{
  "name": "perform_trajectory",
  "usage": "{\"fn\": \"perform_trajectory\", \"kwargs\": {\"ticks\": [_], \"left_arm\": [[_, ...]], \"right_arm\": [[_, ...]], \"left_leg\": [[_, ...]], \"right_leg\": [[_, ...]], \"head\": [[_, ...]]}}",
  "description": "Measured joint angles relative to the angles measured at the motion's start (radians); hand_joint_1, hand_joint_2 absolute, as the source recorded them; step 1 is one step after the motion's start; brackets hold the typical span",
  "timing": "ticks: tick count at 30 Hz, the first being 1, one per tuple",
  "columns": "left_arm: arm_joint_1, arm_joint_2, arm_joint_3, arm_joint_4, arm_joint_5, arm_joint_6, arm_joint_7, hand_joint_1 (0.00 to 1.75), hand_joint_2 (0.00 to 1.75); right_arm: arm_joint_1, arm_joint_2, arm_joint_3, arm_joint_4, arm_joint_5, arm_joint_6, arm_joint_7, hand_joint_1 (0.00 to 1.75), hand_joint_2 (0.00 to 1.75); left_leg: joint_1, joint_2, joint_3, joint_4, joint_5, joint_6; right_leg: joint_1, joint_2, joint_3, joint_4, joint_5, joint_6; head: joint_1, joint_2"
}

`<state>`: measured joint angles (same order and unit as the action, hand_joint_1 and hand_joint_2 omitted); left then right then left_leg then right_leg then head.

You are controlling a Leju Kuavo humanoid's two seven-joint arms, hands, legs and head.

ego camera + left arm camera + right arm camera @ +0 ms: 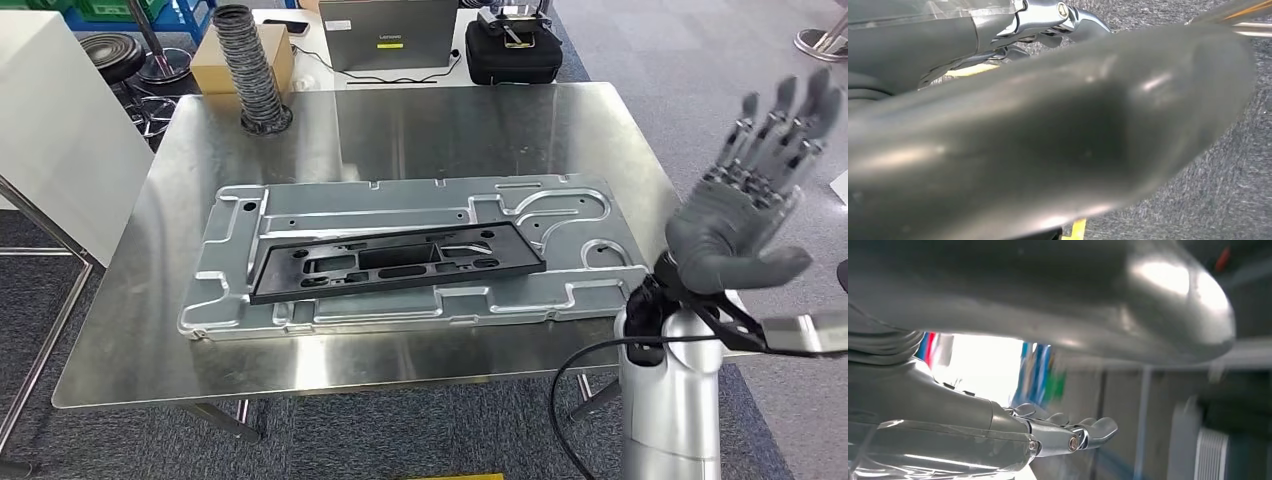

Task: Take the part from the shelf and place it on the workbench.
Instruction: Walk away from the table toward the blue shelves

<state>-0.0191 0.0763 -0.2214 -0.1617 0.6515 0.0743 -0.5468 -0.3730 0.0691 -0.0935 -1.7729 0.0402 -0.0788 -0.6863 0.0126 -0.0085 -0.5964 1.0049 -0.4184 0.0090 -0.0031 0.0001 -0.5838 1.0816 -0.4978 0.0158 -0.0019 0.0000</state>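
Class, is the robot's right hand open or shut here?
Open. The right hand is raised beside the workbench, fingers spread apart and holding nothing.

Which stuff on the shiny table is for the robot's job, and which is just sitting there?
For the job:
- black plastic part, lying on the big metal panel
- big metal panel
- steel workbench
- right robot hand, raised, fingers spread, holding nothing

Just lying about:
- ribbed black hose, standing upright
- cardboard box
- laptop
- black case
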Motion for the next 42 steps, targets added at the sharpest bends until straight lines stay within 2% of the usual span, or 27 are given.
{"fn": "perform_trajectory", "kwargs": {"ticks": [2,5,6,8,10,11,12,13,16,18,21,22,23,25,26,27,28,29,30,32,33,34,36,37,38,41,42], "left_arm": [[0.001,-0.004,0.003,0.000,0.003,0.002,0.003,0.00,0.00],[0.003,-0.006,0.006,0.000,0.008,0.002,0.007,0.00,0.00],[0.004,-0.006,0.007,0.000,0.011,0.002,0.008,0.00,0.00],[0.006,-0.006,0.009,0.001,0.015,0.001,0.008,0.00,0.00],[0.007,-0.006,0.010,0.001,0.017,-0.001,0.003,0.00,0.00],[0.008,-0.006,0.010,0.001,0.017,-0.004,-0.002,0.00,0.00],[0.010,-0.006,0.011,0.001,0.017,-0.008,-0.008,0.00,0.00],[0.012,-0.006,0.011,0.001,0.017,-0.012,-0.016,0.00,0.00],[0.012,-0.006,0.011,0.001,0.017,-0.018,-0.035,0.00,0.00],[0.010,-0.006,0.012,0.001,0.018,-0.020,-0.042,0.00,0.00],[0.012,-0.007,0.012,0.001,0.021,-0.022,-0.046,0.00,0.00],[0.012,-0.008,0.012,0.001,0.022,-0.022,-0.045,0.00,0.00],[0.013,-0.009,0.011,0.001,0.023,-0.023,-0.044,0.00,0.00],[0.013,-0.011,0.011,0.001,0.027,-0.023,-0.040,0.00,0.00],[0.013,-0.012,0.011,0.001,0.029,-0.023,-0.039,0.00,0.00],[0.013,-0.013,0.011,0.001,0.030,-0.023,-0.037,0.00,0.00],[0.013,-0.014,0.011,0.001,0.030,-0.024,-0.035,0.00,0.00],[0.013,-0.016,0.011,0.001,0.030,-0.026,-0.033,0.00,0.00],[0.013,-0.018,0.009,0.001,0.030,-0.028,-0.032,0.00,0.00],[0.012,-0.023,0.004,0.001,0.029,-0.032,-0.031,0.00,0.00],[0.012,-0.025,0.001,0.001,0.029,-0.033,-0.032,0.00,0.00],[0.012,-0.025,-0.001,0.001,0.029,-0.035,-0.033,0.00,0.00],[0.011,-0.026,-0.004,0.001,0.029,-0.038,-0.034,0.00,0.00],[0.011,-0.026,-0.004,0.001,0.029,-0.039,-0.035,0.00,0.00],[0.012,-0.027,-0.005,0.001,0.028,-0.041,-0.035,0.00,0.00],[0.011,-0.027,-0.008,0.002,0.027,-0.044,-0.035,0.00,0.00],[0.011,-0.027,-0.009,0.002,0.027,-0.045,-0.035,0.00,0.00]], "right_arm": [[0.080,-0.002,-0.031,-0.042,0.010,-0.070,0.000,0.00,0.00],[0.182,-0.006,-0.074,-0.071,0.000,-0.117,0.000,0.00,0.00],[0.214,-0.009,-0.090,-0.074,-0.009,-0.133,0.000,0.00,0.00],[0.273,-0.014,-0.120,-0.070,-0.027,-0.177,0.000,0.00,0.00],[0.328,-0.016,-0.154,-0.049,-0.031,-0.219,0.000,0.00,0.00],[0.357,-0.016,-0.177,-0.032,-0.028,-0.235,0.000,0.00,0.00],[0.384,-0.016,-0.204,-0.010,-0.020,-0.252,0.000,0.00,0.00],[0.408,-0.015,-0.234,0.015,-0.006,-0.266,0.000,0.00,0.00],[0.448,-0.012,-0.322,0.101,0.047,-0.314,0.000,0.00,0.00],[0.460,-0.012,-0.370,0.172,0.077,-0.355,0.000,0.00,0.00],[0.479,-0.016,-0.439,0.287,0.119,-0.399,0.000,0.00,0.00],[0.486,-0.019,-0.459,0.318,0.130,-0.404,0.000,0.00,0.00],[0.491,-0.023,-0.476,0.345,0.141,-0.406,0.000,0.00,0.00],[0.496,-0.030,-0.513,0.411,0.170,-0.405,0.000,0.00,0.00],[0.495,-0.031,-0.530,0.446,0.188,-0.404,0.000,0.00,0.00],[0.493,-0.034,-0.550,0.491,0.213,-0.404,0.001,0.00,0.00],[0.487,-0.039,-0.573,0.550,0.252,-0.410,0.001,0.00,0.00],[0.477,-0.047,-0.601,0.627,0.302,-0.423,0.002,0.00,0.00],[0.466,-0.058,-0.632,0.714,0.357,-0.443,0.003,0.00,0.00],[0.443,-0.082,-0.692,0.884,0.454,-0.494,0.010,0.00,0.00],[0.434,-0.090,-0.715,0.959,0.491,-0.517,0.026,0.00,0.00],[0.427,-0.098,-0.734,1.024,0.524,-0.534,0.050,0.00,0.00],[0.417,-0.108,-0.762,1.142,0.583,-0.548,0.126,0.00,0.00],[0.411,-0.112,-0.771,1.190,0.606,-0.545,0.169,0.00,0.00],[0.407,-0.114,-0.778,1.233,0.628,-0.539,0.214,0.00,0.00],[0.399,-0.117,-0.786,1.328,0.688,-0.510,0.330,0.00,0.00],[0.398,-0.117,-0.786,1.349,0.704,-0.496,0.360,0.00,0.00]], "left_leg": [[-0.002,0.000,-0.001,-0.001,0.005,-0.008],[-0.002,0.000,-0.004,-0.002,0.012,-0.025],[-0.002,0.001,-0.009,0.006,-0.001,-0.029],[0.000,0.003,-0.035,0.081,-0.071,-0.036],[0.000,0.004,-0.070,0.211,-0.164,-0.042],[0.001,0.004,-0.074,0.257,-0.191,-0.043],[0.001,0.004,-0.060,0.268,-0.200,-0.043],[0.000,0.004,-0.025,0.236,-0.191,-0.041],[-0.004,0.003,0.126,0.018,-0.141,-0.027],[-0.011,0.002,0.155,-0.039,-0.131,-0.015],[-0.013,0.005,0.143,-0.042,-0.099,0.003],[-0.012,0.007,0.134,-0.046,-0.085,0.009],[-0.010,0.009,0.122,-0.049,-0.071,0.014],[-0.010,0.013,0.093,-0.049,-0.047,0.020],[-0.010,0.014,0.077,-0.047,-0.036,0.020],[-0.011,0.015,0.062,-0.044,-0.027,0.019],[-0.010,0.016,0.046,-0.040,-0.018,0.017],[-0.010,0.017,0.030,-0.034,-0.009,0.015],[-0.010,0.017,0.016,-0.027,-0.002,0.012],[-0.012,0.016,-0.008,-0.012,0.009,0.004],[-0.013,0.015,-0.012,-0.007,0.014,-0.002],[-0.013,0.015,-0.014,-0.005,0.021,-0.008],[-0.010,0.015,-0.017,-0.004,0.029,-0.020],[-0.008,0.015,-0.023,0.007,0.014,-0.026],[-0.006,0.014,-0.035,0.038,-0.023,-0.030],[-0.004,0.013,-0.078,0.221,-0.176,-0.038],[-0.004,0.013,-0.081,0.272,-0.193,-0.039]], "right_leg": [[0.006,0.000,0.037,-0.080,0.029,-0.010],[0.005,0.000,0.029,-0.087,0.047,-0.021],[0.002,-0.001,0.025,-0.092,0.055,-0.027],[-0.003,-0.006,0.010,-0.101,0.074,-0.037],[-0.001,-0.007,-0.013,-0.101,0.089,-0.040],[-0.001,-0.008,-0.024,-0.100,0.098,-0.040],[0.000,-0.009,-0.036,-0.098,0.105,-0.038],[0.001,-0.010,-0.048,-0.095,0.113,-0.037],[0.002,-0.010,-0.076,-0.085,0.137,-0.027],[0.001,-0.010,-0.079,-0.087,0.153,-0.015],[-0.004,-0.008,-0.080,-0.096,0.168,0.004],[-0.006,-0.006,-0.087,-0.083,0.146,0.010],[-0.008,-0.004,-0.098,-0.048,0.102,0.015],[-0.011,-0.002,-0.125,0.074,-0.018,0.025],[-0.012,-0.002,-0.134,0.140,-0.059,0.030],[-0.013,-0.002,-0.134,0.187,-0.074,0.033],[-0.014,-0.002,-0.116,0.201,-0.063,0.036],[-0.016,-0.002,-0.080,0.180,-0.037,0.036],[-0.018,-0.002,-0.029,0.126,-0.012,0.035],[-0.017,-0.001,0.083,-0.021,-0.012,0.027],[-0.014,-0.001,0.116,-0.073,-0.024,0.021],[-0.010,0.000,0.131,-0.101,-0.036,0.014],[-0.008,-0.001,0.122,-0.108,-0.025,-0.002],[-0.008,-0.003,0.113,-0.107,-0.016,-0.010],[-0.009,-0.004,0.101,-0.108,-0.004,-0.019],[-0.006,-0.007,0.058,-0.108,0.031,-0.031],[-0.004,-0.007,0.043,-0.106,0.042,-0.031]], "head": [[0.001,0.000],[0.005,0.000],[0.005,0.000],[0.001,0.000],[-0.002,0.000],[-0.002,0.000],[-0.002,0.000],[-0.002,0.000],[-0.001,0.000],[-0.001,0.000],[-0.004,0.000],[-0.004,0.000],[-0.003,0.000],[0.000,0.000],[0.001,0.000],[0.002,0.000],[0.002,0.000],[0.002,0.000],[0.002,0.000],[0.004,0.000],[0.006,0.000],[0.008,0.000],[0.011,0.000],[0.011,0.000],[0.008,0.000],[-0.003,0.000],[-0.004,0.000]]}}
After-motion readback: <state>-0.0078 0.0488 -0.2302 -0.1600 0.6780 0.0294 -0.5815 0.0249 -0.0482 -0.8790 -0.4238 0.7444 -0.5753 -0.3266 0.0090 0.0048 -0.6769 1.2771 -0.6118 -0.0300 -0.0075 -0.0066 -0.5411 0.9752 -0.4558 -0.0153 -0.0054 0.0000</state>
